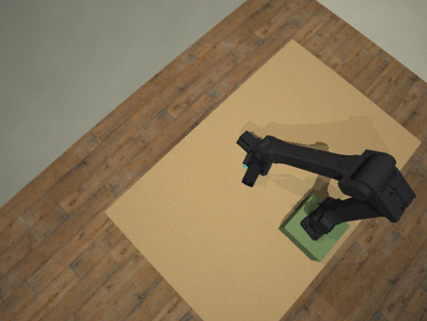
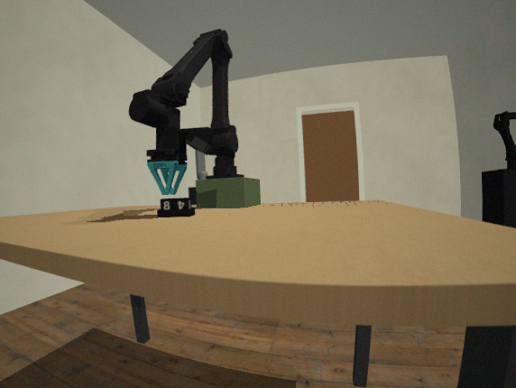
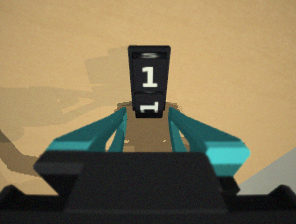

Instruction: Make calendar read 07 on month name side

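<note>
The black calendar tray [image 2: 176, 213] stands flat on the tan table [image 1: 209, 209] [image 2: 280, 244], with two black cubes side by side in it. In the exterior view the left cube [image 2: 166, 205] shows an 8 and the right cube [image 2: 181, 205] shows a 4. In the wrist view the far cube [image 3: 148, 77] has a 1 on top. The near cube [image 3: 148, 107] shows a white 1 lying on its side. My gripper [image 2: 168, 191] [image 3: 147, 112] [image 1: 246, 166] hangs just above the cube with the 8. Its teal fingers stand apart and hold nothing. The month's name is not in view.
The arm's green base block [image 1: 317, 244] [image 2: 230, 191] stands on the table behind the calendar. A brown door [image 2: 330, 155] and a dark stand [image 2: 498, 194] with another arm are in the room beyond the table.
</note>
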Available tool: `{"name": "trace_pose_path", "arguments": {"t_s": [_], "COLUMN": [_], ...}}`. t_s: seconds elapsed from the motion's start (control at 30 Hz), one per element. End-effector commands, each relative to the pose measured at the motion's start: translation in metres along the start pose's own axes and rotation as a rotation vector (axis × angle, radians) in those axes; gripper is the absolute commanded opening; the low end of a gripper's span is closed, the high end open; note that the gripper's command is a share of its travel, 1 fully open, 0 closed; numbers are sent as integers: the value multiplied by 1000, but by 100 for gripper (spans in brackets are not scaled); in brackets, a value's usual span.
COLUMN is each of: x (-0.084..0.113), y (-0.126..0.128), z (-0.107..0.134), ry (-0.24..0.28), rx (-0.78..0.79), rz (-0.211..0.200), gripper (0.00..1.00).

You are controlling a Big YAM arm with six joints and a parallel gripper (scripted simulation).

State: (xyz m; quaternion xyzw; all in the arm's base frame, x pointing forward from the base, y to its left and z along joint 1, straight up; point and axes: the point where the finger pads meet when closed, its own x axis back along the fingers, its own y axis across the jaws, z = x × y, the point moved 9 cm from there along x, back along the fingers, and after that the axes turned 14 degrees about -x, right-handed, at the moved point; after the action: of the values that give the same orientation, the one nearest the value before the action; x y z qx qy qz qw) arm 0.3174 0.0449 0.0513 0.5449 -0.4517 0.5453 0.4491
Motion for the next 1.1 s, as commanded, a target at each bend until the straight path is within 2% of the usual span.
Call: {"name": "trace_pose_path", "arguments": {"t_s": [0.0, 0.47, 0.73, 1.07], "x": [0, 0, 6, 7], "y": [-4, -5, -18, -19], "z": [3, 3, 4, 4], "ry": [-3, -3, -2, -2], "rx": [1, 1, 1, 1], "rz": [9, 10, 31, 33], "gripper": [46, 46, 46, 46]}}
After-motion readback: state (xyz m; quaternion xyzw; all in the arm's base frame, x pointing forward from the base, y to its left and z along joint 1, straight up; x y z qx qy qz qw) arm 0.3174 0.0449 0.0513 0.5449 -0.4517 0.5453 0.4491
